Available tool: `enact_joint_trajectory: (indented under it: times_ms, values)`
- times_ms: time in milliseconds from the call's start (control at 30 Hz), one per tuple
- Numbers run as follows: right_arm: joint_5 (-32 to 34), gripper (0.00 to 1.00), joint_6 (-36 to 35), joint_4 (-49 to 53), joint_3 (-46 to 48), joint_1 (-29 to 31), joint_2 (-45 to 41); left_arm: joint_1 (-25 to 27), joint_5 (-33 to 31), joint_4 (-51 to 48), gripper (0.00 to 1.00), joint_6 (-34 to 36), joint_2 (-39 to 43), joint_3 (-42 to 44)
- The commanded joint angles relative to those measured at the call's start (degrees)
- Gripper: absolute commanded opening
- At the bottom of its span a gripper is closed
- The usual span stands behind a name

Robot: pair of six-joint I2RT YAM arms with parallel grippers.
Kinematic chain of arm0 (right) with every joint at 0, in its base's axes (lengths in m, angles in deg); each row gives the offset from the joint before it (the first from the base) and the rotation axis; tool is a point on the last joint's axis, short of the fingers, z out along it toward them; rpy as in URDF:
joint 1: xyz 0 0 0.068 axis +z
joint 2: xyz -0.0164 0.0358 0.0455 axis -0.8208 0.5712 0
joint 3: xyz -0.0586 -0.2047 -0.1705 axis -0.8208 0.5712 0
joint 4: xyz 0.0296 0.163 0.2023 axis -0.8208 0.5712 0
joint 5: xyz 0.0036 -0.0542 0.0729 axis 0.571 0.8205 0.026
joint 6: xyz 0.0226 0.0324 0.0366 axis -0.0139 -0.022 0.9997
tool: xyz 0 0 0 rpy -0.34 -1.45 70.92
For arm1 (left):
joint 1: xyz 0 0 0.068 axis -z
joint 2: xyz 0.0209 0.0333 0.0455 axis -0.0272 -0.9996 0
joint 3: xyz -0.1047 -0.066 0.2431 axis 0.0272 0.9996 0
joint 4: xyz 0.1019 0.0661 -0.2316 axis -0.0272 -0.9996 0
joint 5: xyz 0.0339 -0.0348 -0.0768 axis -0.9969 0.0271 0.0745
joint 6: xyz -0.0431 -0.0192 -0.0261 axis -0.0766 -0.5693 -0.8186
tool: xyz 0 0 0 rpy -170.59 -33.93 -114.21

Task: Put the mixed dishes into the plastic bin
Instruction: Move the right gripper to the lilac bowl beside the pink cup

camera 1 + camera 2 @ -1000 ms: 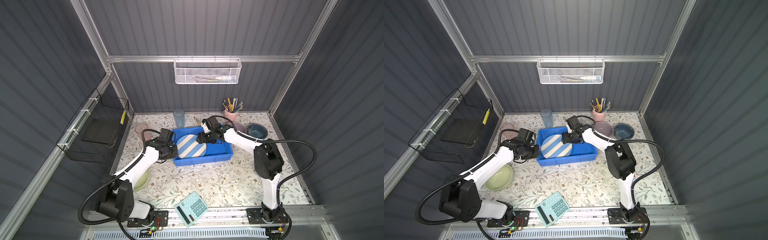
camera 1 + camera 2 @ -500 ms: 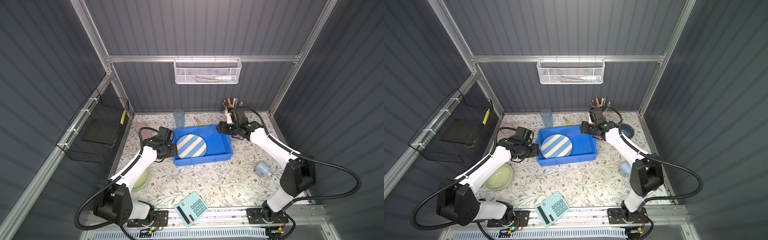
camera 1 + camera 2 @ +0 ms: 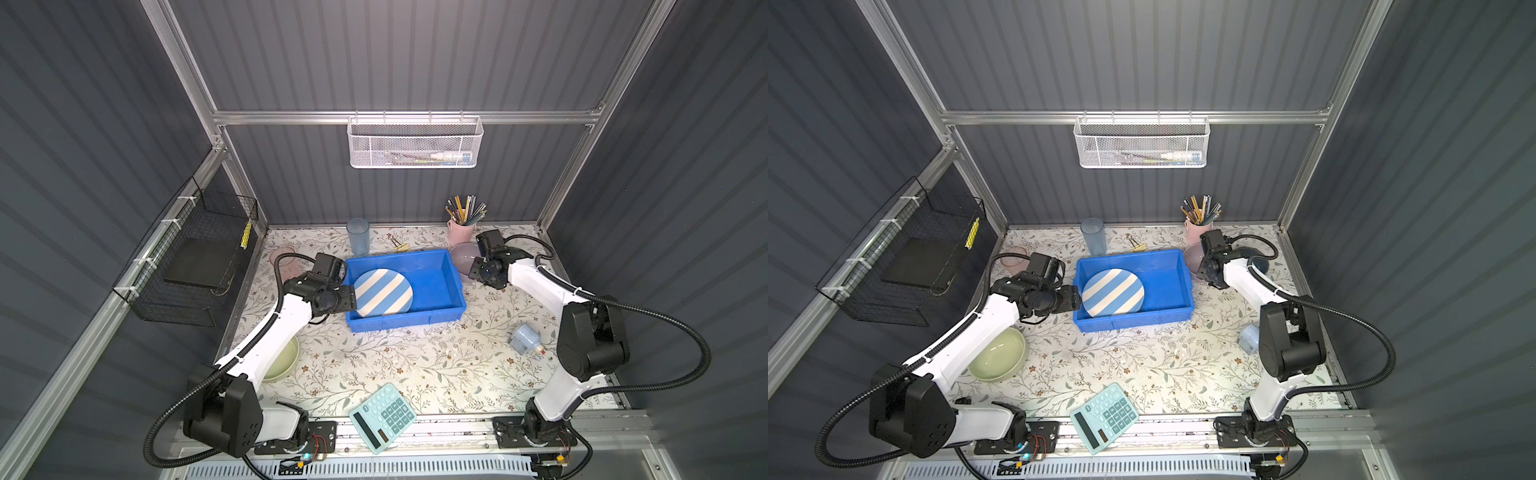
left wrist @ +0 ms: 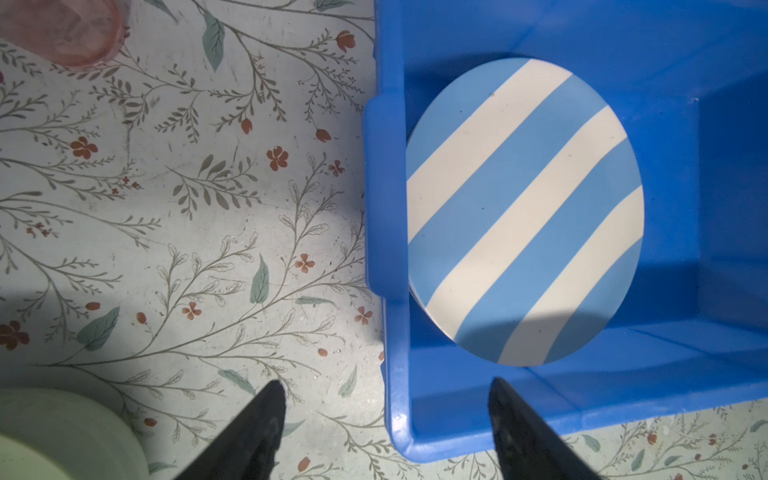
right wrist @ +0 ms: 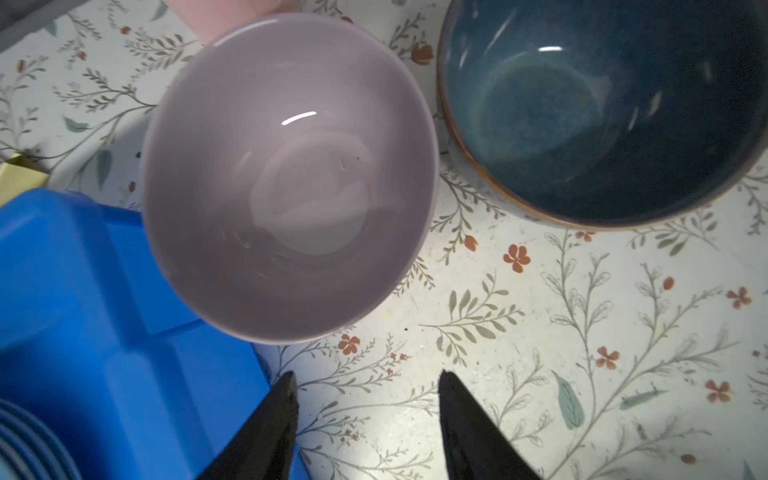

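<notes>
The plastic bin [image 3: 436,282] [image 3: 1167,286] is bright blue and holds a blue-white striped plate [image 3: 382,292] [image 4: 523,208], which leans on the bin's left wall. My left gripper [image 3: 349,297] [image 4: 386,386] is open, its jaws on either side of the bin's near-left corner, holding nothing. My right gripper [image 3: 471,272] [image 5: 365,378] is open and empty over the mat, just short of the pink bowl [image 5: 291,178] [image 3: 463,254] by the bin's right end. A dark-blue bowl [image 5: 602,112] [image 3: 1260,264] stands beside it.
A pale-green bowl [image 3: 282,357] sits under the left arm. A blue tumbler [image 3: 358,237] and a pink tumbler [image 3: 284,259] stand at the back left. The pencil cup [image 3: 461,230], a calculator [image 3: 382,417] and a small pale-blue object [image 3: 524,338] are also on the mat.
My left gripper has opened beside the bin's left wall. My right arm has swung from over the bin's back to the right, down beside the pink bowl, its jaws a little narrower.
</notes>
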Motion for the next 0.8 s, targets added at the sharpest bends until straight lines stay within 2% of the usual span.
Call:
enact_joint_trajectory:
  times_ms: [0,433,767]
  values:
    - [2.6,0.55,3.9,-2.0,1.1,-0.6,0.8,-0.5,1.4,1.4,0.82,0.5,0.9,1.6]
    - [0.1,0.54,8.0,-6.8,-0.5,-3.1,6.8,-0.5,2.4,2.9,0.82,1.0,-0.4,3.0]
    - [-3.0,0.36,6.7,-9.7,-0.9,-4.4,9.8,-0.5,2.6,2.7,0.82,0.8,-0.4,3.3]
